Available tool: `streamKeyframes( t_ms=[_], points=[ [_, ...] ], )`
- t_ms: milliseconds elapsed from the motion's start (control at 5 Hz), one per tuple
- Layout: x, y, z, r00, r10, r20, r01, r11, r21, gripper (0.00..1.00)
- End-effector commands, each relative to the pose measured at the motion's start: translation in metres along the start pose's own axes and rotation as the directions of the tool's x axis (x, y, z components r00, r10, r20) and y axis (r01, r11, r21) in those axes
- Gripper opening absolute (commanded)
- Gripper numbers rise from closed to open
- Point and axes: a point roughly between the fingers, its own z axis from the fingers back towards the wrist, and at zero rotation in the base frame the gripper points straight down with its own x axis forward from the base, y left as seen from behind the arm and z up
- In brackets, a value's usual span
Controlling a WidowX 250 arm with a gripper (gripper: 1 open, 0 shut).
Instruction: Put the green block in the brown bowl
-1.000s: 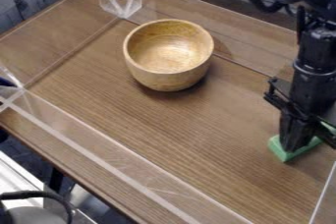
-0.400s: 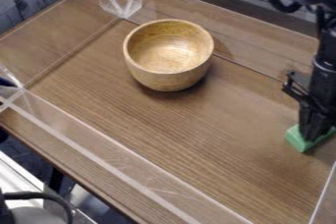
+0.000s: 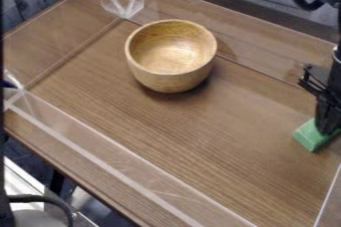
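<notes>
The green block shows at the far right edge of the wooden table, low against the surface. My dark gripper comes down onto its top from above, and its fingers are shut on the block. Part of the arm is cut off by the right edge of the picture. The brown bowl stands upright and empty in the far middle of the table, well to the left of the gripper and apart from it.
A low clear plastic wall runs along the table's front and left edges. A folded clear plastic piece stands at the far corner. Bare wood lies between the bowl and the block.
The gripper has moved right and a little farther back, and the green block has gone along with it. The bowl has stayed put.
</notes>
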Motion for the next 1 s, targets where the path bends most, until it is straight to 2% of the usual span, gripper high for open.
streamKeyframes(
  t_ms=[0,400,600,800],
  points=[
    [0.002,0.01,-0.019,0.997,0.067,-0.049,-0.066,0.998,0.01,0.0],
    [-0.004,0.039,0.041,0.997,0.064,0.043,-0.066,0.996,0.056,0.0],
    [-0.006,0.04,0.078,0.994,0.065,0.094,-0.074,0.992,0.098,1.0],
    [-0.004,0.042,0.125,0.983,0.069,0.169,-0.092,0.986,0.136,0.0]
  ],
)
